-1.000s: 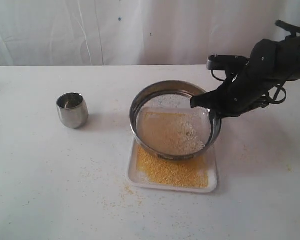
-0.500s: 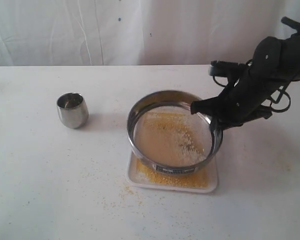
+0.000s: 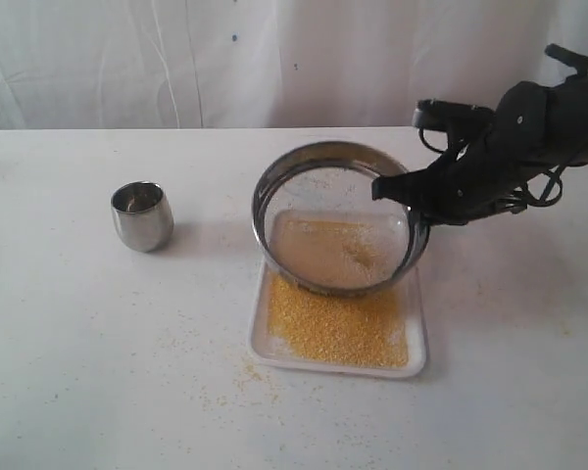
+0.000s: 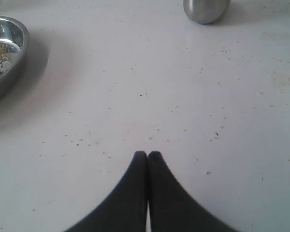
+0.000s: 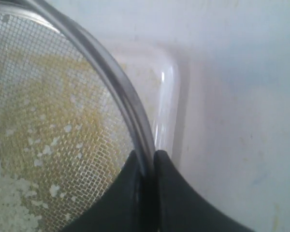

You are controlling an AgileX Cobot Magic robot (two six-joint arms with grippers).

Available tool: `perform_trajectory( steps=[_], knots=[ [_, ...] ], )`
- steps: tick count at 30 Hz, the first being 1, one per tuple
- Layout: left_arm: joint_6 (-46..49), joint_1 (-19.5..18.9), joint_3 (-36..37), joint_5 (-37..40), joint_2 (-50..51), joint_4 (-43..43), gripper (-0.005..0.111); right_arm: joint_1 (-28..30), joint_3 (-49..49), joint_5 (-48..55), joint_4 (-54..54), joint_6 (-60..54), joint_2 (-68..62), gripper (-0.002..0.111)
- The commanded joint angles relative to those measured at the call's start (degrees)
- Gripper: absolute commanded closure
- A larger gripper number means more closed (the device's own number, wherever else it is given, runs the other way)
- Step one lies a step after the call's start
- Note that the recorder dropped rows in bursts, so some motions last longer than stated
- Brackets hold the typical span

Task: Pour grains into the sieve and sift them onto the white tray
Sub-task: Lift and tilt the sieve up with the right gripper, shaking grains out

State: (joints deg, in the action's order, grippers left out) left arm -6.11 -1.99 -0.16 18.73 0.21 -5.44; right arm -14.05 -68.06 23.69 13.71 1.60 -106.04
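The steel sieve (image 3: 274,181) hangs tilted above the far half of the white tray (image 3: 258,338), its near rim lowest. My right gripper (image 3: 413,209) is shut on the sieve's right rim (image 5: 121,92), one finger inside and one outside. Pale coarse grains (image 3: 348,257) lie on the mesh (image 5: 48,121); golden-yellow grains (image 3: 338,328) cover the tray floor. The tray's rounded corner (image 5: 169,82) shows beyond the rim in the right wrist view. My left gripper (image 4: 148,153) is shut and empty, over bare table, out of the exterior view.
A small rounded steel cup (image 3: 142,215) stands on the table left of the sieve, and its base (image 4: 205,9) shows in the left wrist view. A shallow steel bowl (image 4: 7,53) sits off to one side there. Stray grains (image 3: 225,377) dot the tabletop near the tray.
The sieve dropped level over the tray half a second ago and has swung back up toward the far side, tilted again. More golden grains now show on the tray. The left gripper is unchanged.
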Motion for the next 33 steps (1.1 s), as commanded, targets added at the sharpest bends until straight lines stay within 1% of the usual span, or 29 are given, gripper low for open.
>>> perform_trajectory(
  steps=[1, 2, 3, 5, 6, 7, 10, 11, 12, 15, 16, 17, 19, 21, 22, 23, 24, 26, 27, 29, 30, 31, 32, 33],
  knots=[
    [0.1, 0.2, 0.2, 1.4, -0.2, 0.2, 0.107, 0.4, -0.8, 11.6, 3.2, 3.6, 2.7, 0.108],
    [0.1, 0.2, 0.2, 1.4, -0.2, 0.2, 0.107, 0.4, -0.7, 13.6, 3.0, 3.3, 2.6, 0.108],
    [0.1, 0.2, 0.2, 1.4, -0.2, 0.2, 0.107, 0.4, -0.6, 11.0, 3.0, 3.2, 2.5, 0.108],
    [0.1, 0.2, 0.2, 1.4, -0.2, 0.2, 0.107, 0.4, -0.6, 1.3, 3.0, 3.2, 1.5, 0.108],
    [0.1, 0.2, 0.2, 1.4, -0.2, 0.2, 0.107, 0.4, -0.6, -1.0, 3.0, 3.2, 1.0, 0.108],
    [0.1, 0.2, 0.2, 1.4, -0.2, 0.2, 0.107, 0.4, -0.6, 0.8, 3.9, 3.6, 1.0, 0.108],
    [0.1, 0.2, 0.2, 1.4, -0.2, 0.2, 0.107, 0.4, -0.7, 16.3, 5.8, 3.9, 2.2, 0.108],
    [0.1, 0.2, 0.2, 1.4, -0.2, 0.2, 0.107, 0.4, -0.6, 17.3, 5.7, 3.5, 2.3, 0.108],
    [0.1, 0.2, 0.2, 1.4, -0.2, 0.2, 0.107, 0.4, -0.5, 15.0, 5.7, 3.3, 2.2, 0.108],
    [0.1, 0.2, 0.2, 1.4, -0.2, 0.2, 0.107, 0.4, -0.5, -3.3, 5.7, 3.3, 1.1, 0.108],
    [0.1, 0.2, 0.2, 1.4, -0.2, 0.2, 0.107, 0.4, -0.5, -6.4, 6.2, 3.4, 0.8, 0.108],
    [0.1, 0.2, 0.2, 1.4, -0.2, 0.2, 0.107, 0.4, -0.7, -5.0, 7.4, 4.4, 0.9, 0.108],
    [0.1, 0.2, 0.2, 1.4, -0.2, 0.2, 0.107, 0.4, -0.8, 6.3, 9.7, 6.6, 2.5, 0.108],
    [0.1, 0.2, 0.2, 1.4, -0.2, 0.2, 0.107, 0.4, -0.5, 16.5, 9.6, 6.0, 3.3, 0.108],
    [0.1, 0.2, 0.2, 1.4, -0.2, 0.2, 0.107, 0.4, -0.5, 15.4, 9.7, 6.2, 3.3, 0.108],
    [0.1, 0.2, 0.2, 1.4, -0.2, 0.2, 0.107, 0.4, -0.5, 12.0, 9.8, 6.1, 3.2, 0.108],
    [0.1, 0.2, 0.2, 1.4, -0.2, 0.2, 0.107, 0.4, -0.5, 4.5, 9.7, 6.1, 2.7, 0.108],
    [0.1, 0.2, 0.2, 1.4, -0.2, 0.2, 0.107, 0.4, -0.5, -4.5, 9.5, 6.1, 2.3, 0.108],
    [0.1, 0.2, 0.2, 1.4, -0.2, 0.2, 0.107, 0.4, -0.5, -5.1, 9.6, 6.1, 2.2, 0.108],
    [0.1, 0.2, 0.2, 1.4, -0.2, 0.2, 0.107, 0.4, -0.8, 2.1, 9.8, 6.2, 2.8, 0.108],
    [0.1, 0.2, 0.2, 1.4, -0.2, 0.2, 0.107, 0.4, -0.8, 10.2, 9.8, 6.2, 3.4, 0.108],
    [0.1, 0.2, 0.2, 1.4, -0.2, 0.2, 0.107, 0.4, -0.8, 15.5, 9.8, 6.0, 3.6, 0.108],
    [0.1, 0.2, 0.2, 1.4, -0.2, 0.2, 0.107, 0.4, -0.6, 18.7, 9.6, 6.0, 3.7, 0.108],
    [0.1, 0.2, 0.2, 1.4, -0.2, 0.2, 0.107, 0.4, -0.3, 18.0, 9.4, 6.0, 3.5, 0.108]
  ],
)
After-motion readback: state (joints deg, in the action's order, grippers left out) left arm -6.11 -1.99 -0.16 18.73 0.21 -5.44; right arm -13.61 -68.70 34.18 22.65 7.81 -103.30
